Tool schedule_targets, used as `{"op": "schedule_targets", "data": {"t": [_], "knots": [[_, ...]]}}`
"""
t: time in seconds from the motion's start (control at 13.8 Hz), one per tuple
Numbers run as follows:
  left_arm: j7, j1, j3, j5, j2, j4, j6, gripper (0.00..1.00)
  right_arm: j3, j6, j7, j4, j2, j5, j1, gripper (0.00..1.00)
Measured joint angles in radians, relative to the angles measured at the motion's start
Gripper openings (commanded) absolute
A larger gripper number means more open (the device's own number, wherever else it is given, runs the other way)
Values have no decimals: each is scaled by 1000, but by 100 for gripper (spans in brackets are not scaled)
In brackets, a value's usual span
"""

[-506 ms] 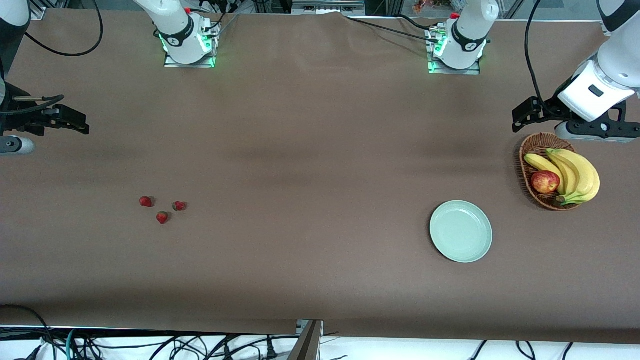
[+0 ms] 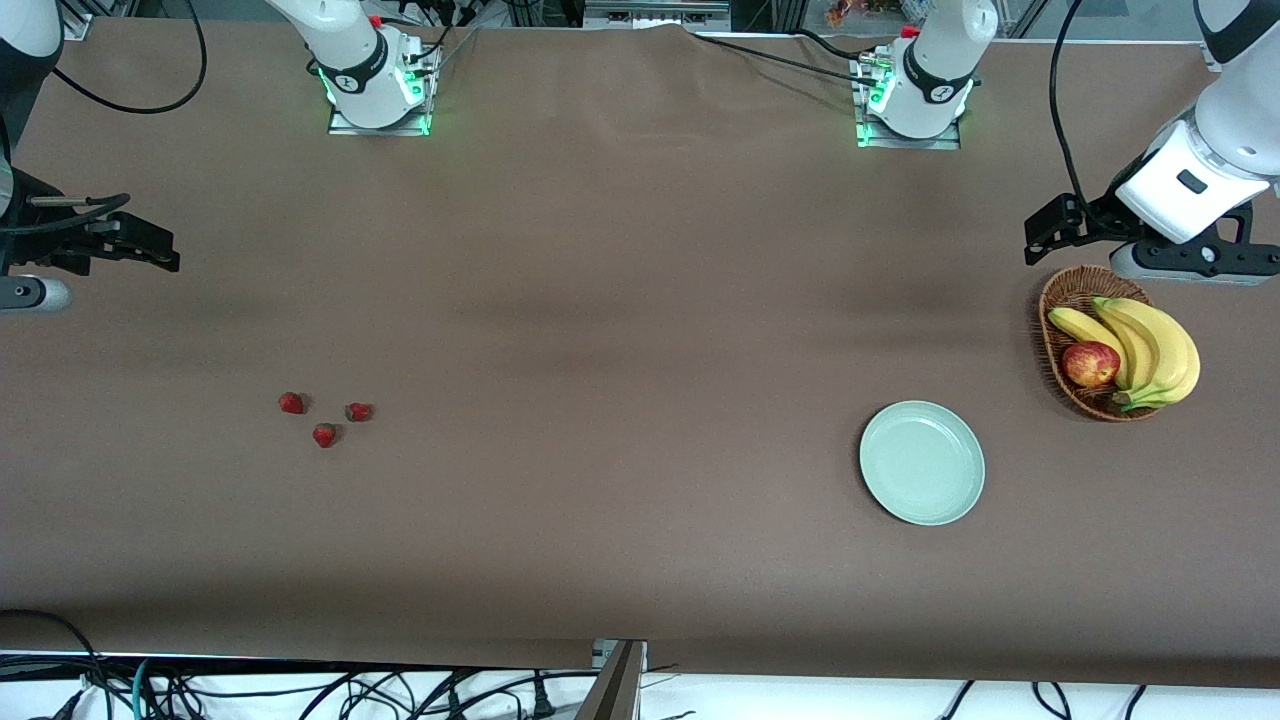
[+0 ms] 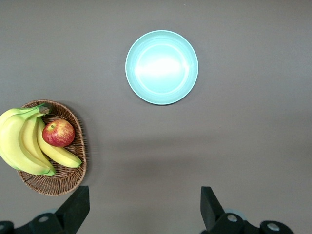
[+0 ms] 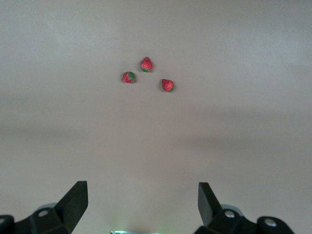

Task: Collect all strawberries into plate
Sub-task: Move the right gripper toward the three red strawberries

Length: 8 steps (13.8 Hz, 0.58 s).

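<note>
Three strawberries (image 2: 291,403) (image 2: 324,435) (image 2: 358,411) lie close together on the brown table toward the right arm's end. They also show in the right wrist view (image 4: 146,64) (image 4: 128,77) (image 4: 167,85). The empty mint-green plate (image 2: 922,462) sits toward the left arm's end and also shows in the left wrist view (image 3: 162,67). My right gripper (image 2: 165,255) (image 4: 141,204) is open and empty, high over the table's end, well away from the berries. My left gripper (image 2: 1040,235) (image 3: 145,209) is open and empty, up beside the basket.
A brown wicker basket (image 2: 1050,330) (image 3: 58,183) with bananas (image 2: 1150,345) and a red apple (image 2: 1090,363) stands at the left arm's end, farther from the front camera than the plate. Both arm bases stand along the table's back edge.
Both grippers have barely shifted. Nothing on the table has moved.
</note>
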Motion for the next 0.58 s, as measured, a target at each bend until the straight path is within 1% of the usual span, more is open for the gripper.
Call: {"op": "schedule_targets", "data": {"t": [0.14, 0.29, 0.58], "knots": [[0, 0, 0, 0, 0, 0, 0, 100, 2, 26, 0, -1, 14, 0, 1, 100], [0, 0, 0, 0, 0, 1, 0, 100, 7, 63, 0, -4, 50, 2, 6, 100], [0, 0, 0, 0, 0, 1, 0, 100, 11, 144, 1, -15, 180, 2, 54, 100]]}}
